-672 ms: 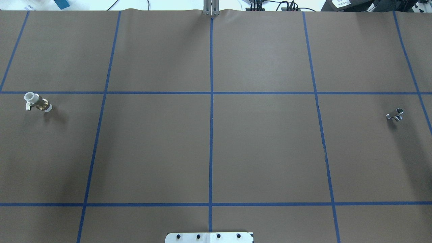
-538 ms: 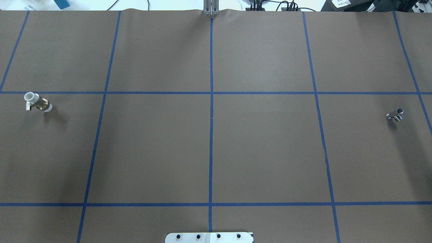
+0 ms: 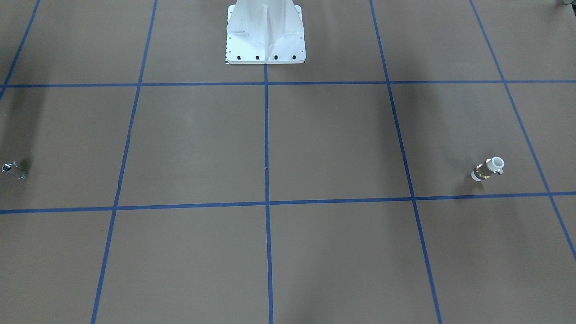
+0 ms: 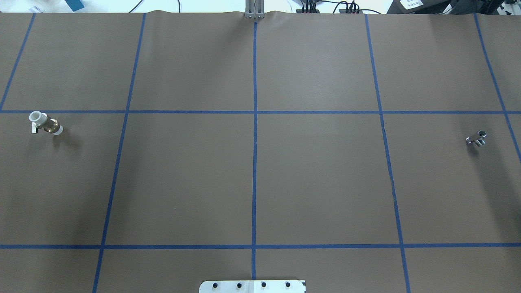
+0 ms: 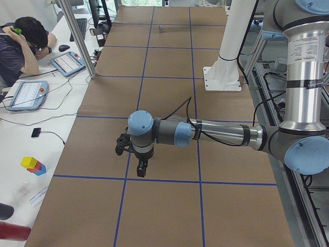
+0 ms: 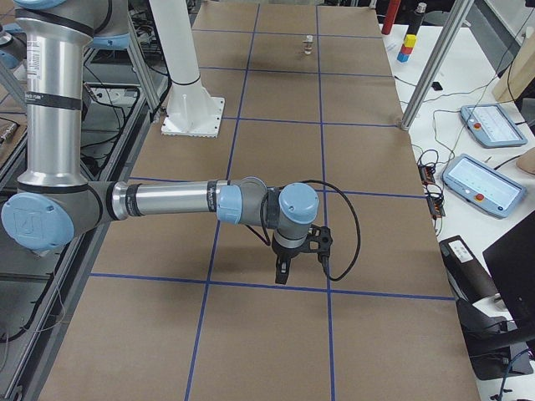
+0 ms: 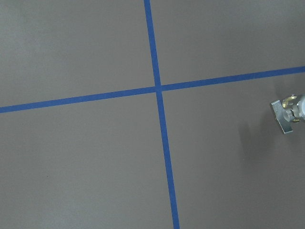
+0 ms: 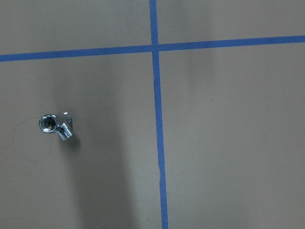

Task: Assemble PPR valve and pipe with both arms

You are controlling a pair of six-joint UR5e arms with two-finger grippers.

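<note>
Lying well apart, PPR valve (image 4: pixel 45 123) and pipe (image 4: pixel 476 138); left tool (image 5: pixel 141 171), right tool (image 6: pixel 282 275): state unclear.

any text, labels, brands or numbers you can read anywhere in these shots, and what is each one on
Nothing can be read well enough to quote.
White label at the top right edge of the overhead view: print too small to read.
Tablet screens on the side desk: blurred.
Fine print on the upright tube of the left arm: too small to read.
PPR valve and pipe: no marking shows.
</note>
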